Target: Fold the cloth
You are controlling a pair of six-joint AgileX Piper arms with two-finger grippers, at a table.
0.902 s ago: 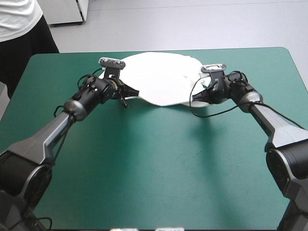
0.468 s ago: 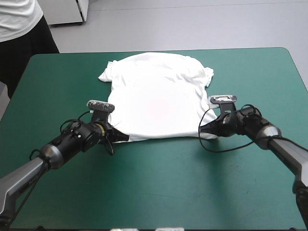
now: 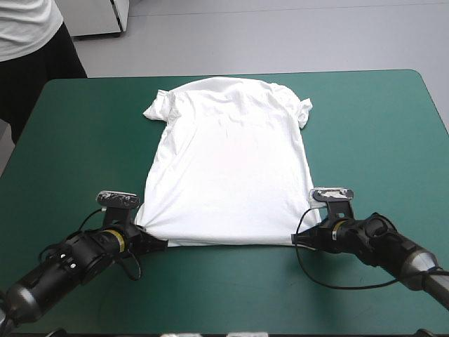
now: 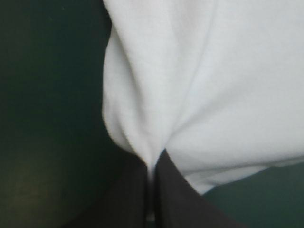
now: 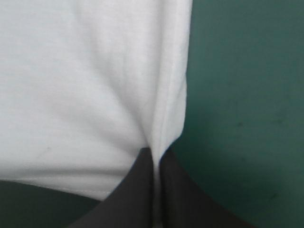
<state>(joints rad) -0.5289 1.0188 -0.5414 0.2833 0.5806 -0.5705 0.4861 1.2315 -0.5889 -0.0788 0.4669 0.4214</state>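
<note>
The white T-shirt (image 3: pixel 228 165) lies spread flat along the middle of the teal-green table, collar and sleeves toward the far edge, hem toward the near edge. My left gripper (image 3: pixel 160 243) is shut on the T-shirt's near left hem corner. At the near right hem corner my right gripper (image 3: pixel 297 240) is shut on the cloth too. In the left wrist view the white T-shirt (image 4: pixel 199 90) fans out from the left gripper (image 4: pixel 152 164). The right wrist view shows a pinched fold of the T-shirt (image 5: pixel 85 80) rising from the right gripper (image 5: pixel 156 154).
Bare teal-green cover (image 3: pixel 84 140) lies on both sides of the shirt and in a strip along the near edge. A person (image 3: pixel 28 42) stands beyond the table's far left corner, not over its top.
Both grippers have pulled the hem toward the near edge. The shirt, earlier bunched at the far side, now lies stretched out flat to its full length.
</note>
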